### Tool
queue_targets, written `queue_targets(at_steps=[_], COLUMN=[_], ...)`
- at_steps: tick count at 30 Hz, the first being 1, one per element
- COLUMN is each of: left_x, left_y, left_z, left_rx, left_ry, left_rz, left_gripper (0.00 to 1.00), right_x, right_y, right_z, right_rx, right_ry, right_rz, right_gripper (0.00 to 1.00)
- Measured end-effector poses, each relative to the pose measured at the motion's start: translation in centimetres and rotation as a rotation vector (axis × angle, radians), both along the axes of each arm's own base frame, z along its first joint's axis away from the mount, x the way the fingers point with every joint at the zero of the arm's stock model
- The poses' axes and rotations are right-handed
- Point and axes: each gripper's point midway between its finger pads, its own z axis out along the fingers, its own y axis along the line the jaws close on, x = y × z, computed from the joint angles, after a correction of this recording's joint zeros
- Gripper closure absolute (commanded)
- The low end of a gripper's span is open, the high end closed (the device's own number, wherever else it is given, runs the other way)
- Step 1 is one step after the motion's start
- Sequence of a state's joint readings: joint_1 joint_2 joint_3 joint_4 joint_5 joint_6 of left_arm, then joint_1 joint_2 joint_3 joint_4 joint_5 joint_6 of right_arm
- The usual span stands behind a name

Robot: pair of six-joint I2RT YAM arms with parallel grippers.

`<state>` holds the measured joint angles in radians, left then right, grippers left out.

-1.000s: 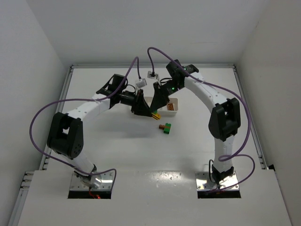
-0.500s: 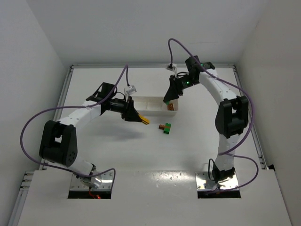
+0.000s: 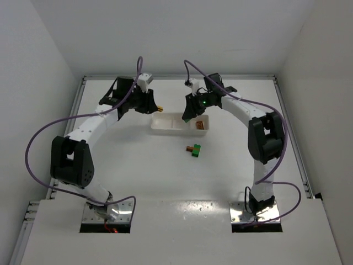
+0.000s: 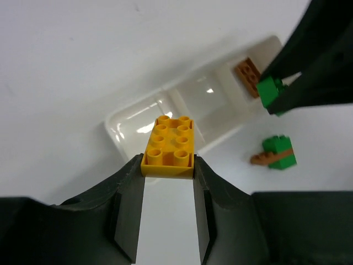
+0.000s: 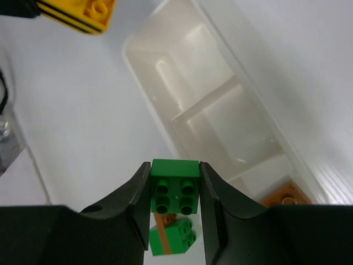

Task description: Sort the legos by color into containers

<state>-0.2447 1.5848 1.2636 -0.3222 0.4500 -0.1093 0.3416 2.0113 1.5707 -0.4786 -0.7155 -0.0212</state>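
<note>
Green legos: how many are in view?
2. One green lego is in the right gripper; the other green lego lies on the table against a brown brick, outside the tray.

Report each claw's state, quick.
Left claw: closed, holding the yellow brick.
Right claw: closed, holding a green brick.
</note>
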Motion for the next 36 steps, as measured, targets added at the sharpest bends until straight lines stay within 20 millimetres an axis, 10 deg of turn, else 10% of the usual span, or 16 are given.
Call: queue_targets(at_steps=[6, 19, 25, 27, 36], left_x=[2.9, 2.3, 2.5, 2.7, 2.7], left_y=[0.9, -0.5, -0.3, -0.3, -0.3], left_z=[-1.3, -6.4, -6.7, -6.8, -6.5], left_rx=[0.059, 0.122, 0.132, 0.134, 0.117], left_ry=[0.016, 0.149, 0.155, 0.155, 0.167], left_rz=[0.141, 0.123, 0.131, 0.132, 0.163], left_gripper=[1.0, 0.84, 0.54, 0.28, 0.23], right_x=[2.4, 4.5, 3.9, 3.9, 3.8], right_y=[0.6, 0.8, 1.3, 1.4, 1.8], right_z=[-1.3, -5.4, -7.6, -7.7, -6.4], right_rx=[-0.05, -0.095, -0.112, -0.113, -0.094], right_ry=[-0.081, -0.074, -0.035, -0.034, -0.055], right_rz=[-0.126, -0.19, -0.171, -0.168, -0.144], right_gripper=[1.0, 1.0, 0.73, 0.56, 0.44])
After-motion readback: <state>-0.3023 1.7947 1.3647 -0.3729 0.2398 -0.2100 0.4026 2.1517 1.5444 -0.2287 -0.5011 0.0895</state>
